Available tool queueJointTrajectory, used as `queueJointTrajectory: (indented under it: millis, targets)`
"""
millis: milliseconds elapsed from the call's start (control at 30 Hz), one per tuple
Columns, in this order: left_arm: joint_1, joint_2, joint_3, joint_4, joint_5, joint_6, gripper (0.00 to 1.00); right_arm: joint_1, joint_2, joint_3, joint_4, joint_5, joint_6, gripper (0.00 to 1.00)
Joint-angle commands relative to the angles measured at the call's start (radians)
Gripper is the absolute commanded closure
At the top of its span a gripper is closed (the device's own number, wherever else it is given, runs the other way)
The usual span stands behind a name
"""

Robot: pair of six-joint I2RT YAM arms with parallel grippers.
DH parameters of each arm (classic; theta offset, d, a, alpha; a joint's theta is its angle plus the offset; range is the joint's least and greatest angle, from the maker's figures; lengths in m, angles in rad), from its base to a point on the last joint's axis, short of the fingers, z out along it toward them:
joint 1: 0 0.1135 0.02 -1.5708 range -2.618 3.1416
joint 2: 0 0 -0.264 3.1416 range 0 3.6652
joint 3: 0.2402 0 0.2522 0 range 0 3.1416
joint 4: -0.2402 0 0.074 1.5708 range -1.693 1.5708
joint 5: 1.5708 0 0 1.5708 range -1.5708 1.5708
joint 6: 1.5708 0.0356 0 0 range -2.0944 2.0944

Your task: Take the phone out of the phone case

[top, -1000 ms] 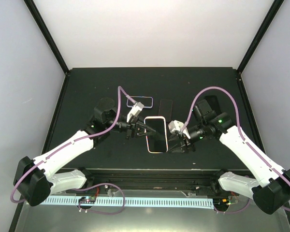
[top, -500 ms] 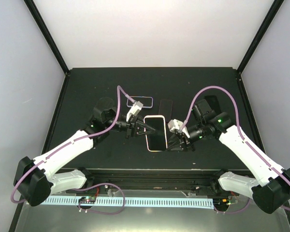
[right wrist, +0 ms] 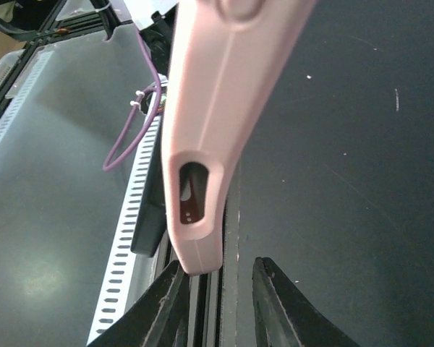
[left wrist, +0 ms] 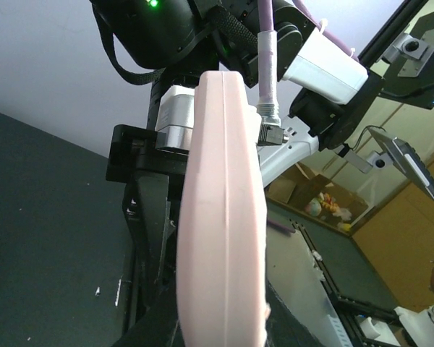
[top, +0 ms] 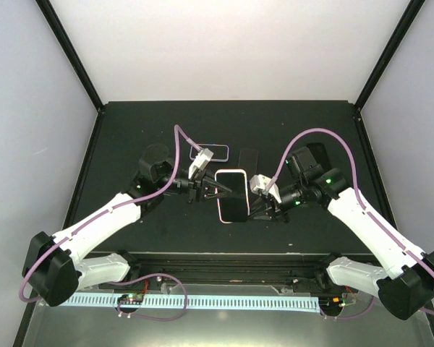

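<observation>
A phone with a dark screen sits in a pink case [top: 231, 195], held off the black table between the two arms. My left gripper [top: 211, 192] is shut on the case's left edge. In the left wrist view the pink case [left wrist: 220, 217] fills the middle and hides my left gripper's [left wrist: 220, 322] fingertips. My right gripper [top: 257, 205] is at the case's right lower edge. In the right wrist view my right gripper [right wrist: 218, 278] has its jaws apart. The case's end [right wrist: 202, 181], with a slot cut in it, lies just above the left finger [right wrist: 166, 303].
A second phone or case with a light rim [top: 208, 152] and a dark flat phone-shaped thing [top: 248, 159] lie on the table behind the held phone. The table's front rail [top: 224, 256] runs under the arms. Black frame posts stand at the back corners.
The phone in its case has moved a little toward the back with the left gripper. The right gripper has followed it, moving left and back along its right edge.
</observation>
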Motion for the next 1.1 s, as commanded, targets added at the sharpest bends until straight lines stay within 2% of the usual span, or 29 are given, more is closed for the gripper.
queueJointTrajectory:
  millis: [0,100,200,433,633,800,967,1067]
  targets:
    - [-0.029,-0.02,0.034,0.127,0.159,-0.07,0.98,-0.005,0.022,0.024,0.171,0.163,0.045,0.75]
    - [-0.028,-0.02,0.031,0.123,0.156,-0.066,0.98,-0.006,0.02,0.035,0.22,0.184,0.106,0.74]
    - [-0.028,-0.017,0.027,0.122,0.147,-0.063,0.98,-0.012,0.019,0.056,0.265,0.185,0.179,0.67]
    - [-0.043,-0.004,0.021,0.134,0.141,-0.062,0.98,-0.033,0.028,0.12,0.305,0.156,0.261,0.59]
    - [-0.055,0.005,0.015,0.127,0.135,-0.055,0.98,-0.065,0.04,0.168,0.369,0.153,0.347,0.46]
    - [-0.069,0.023,0.015,0.105,0.122,-0.031,0.98,-0.07,0.056,0.207,0.412,0.075,0.403,0.37]
    - [-0.089,0.057,0.022,0.075,0.121,-0.004,0.98,-0.072,0.073,0.235,0.464,-0.025,0.479,0.33]
    - [-0.089,0.076,0.044,-0.036,0.094,0.073,0.98,-0.071,0.082,0.246,0.501,-0.068,0.514,0.31]
